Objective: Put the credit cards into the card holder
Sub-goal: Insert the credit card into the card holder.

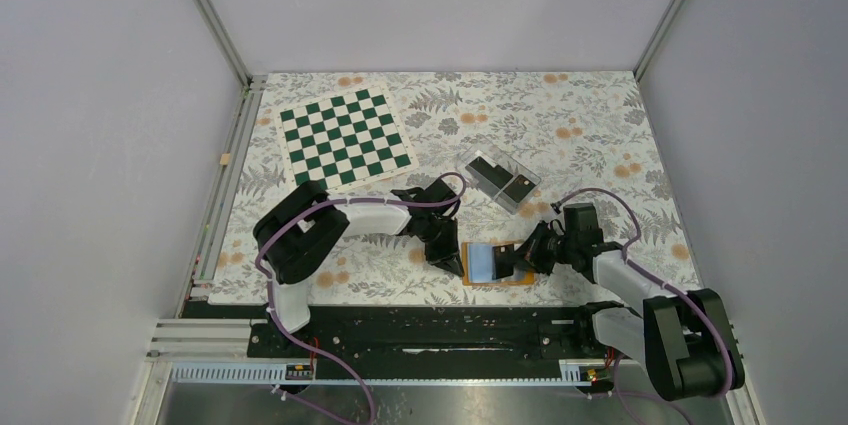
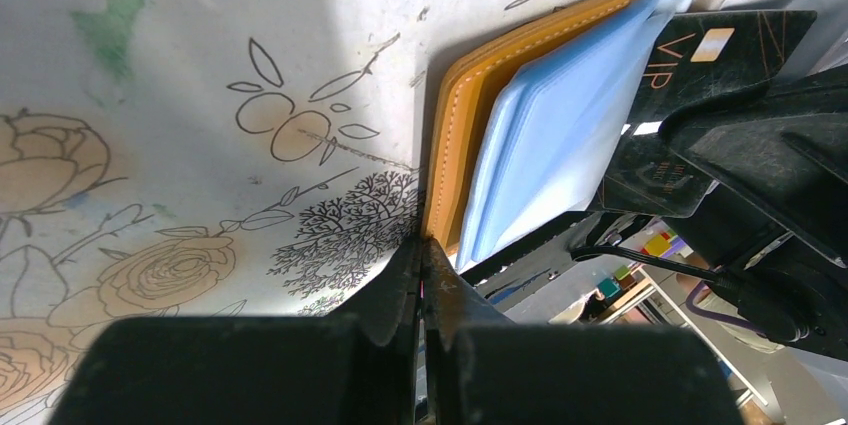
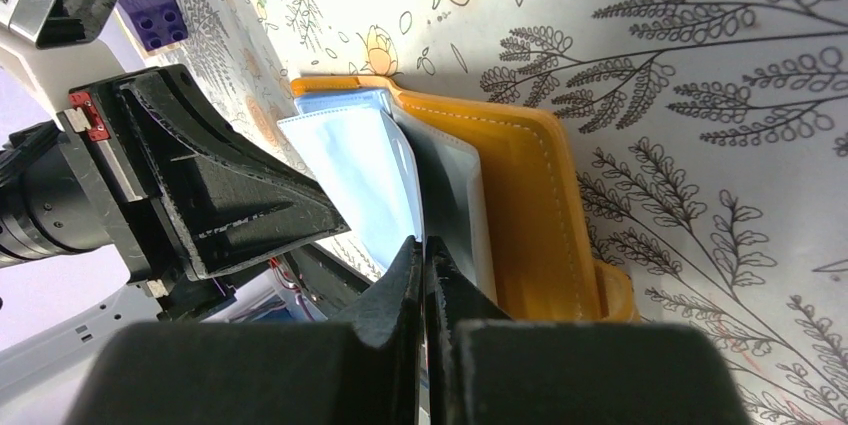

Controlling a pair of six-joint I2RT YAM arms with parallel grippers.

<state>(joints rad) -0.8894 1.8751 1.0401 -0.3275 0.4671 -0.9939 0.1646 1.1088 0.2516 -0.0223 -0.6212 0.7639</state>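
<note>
card holder, low right claw pinching card

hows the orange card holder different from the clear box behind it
The card holder is orange and opaque; the clear box is see-through, its black contents visible. The card holder lies open, with light blue pockets showing; the clear box shows no pockets. The card holder lies at the front; the clear box sits farther back. Both rest on the floral cloth.

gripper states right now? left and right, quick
Left gripper: closed, apparently pinching the card holder by its orange edge.
Right gripper: closed, apparently pinching the credit card.
</note>
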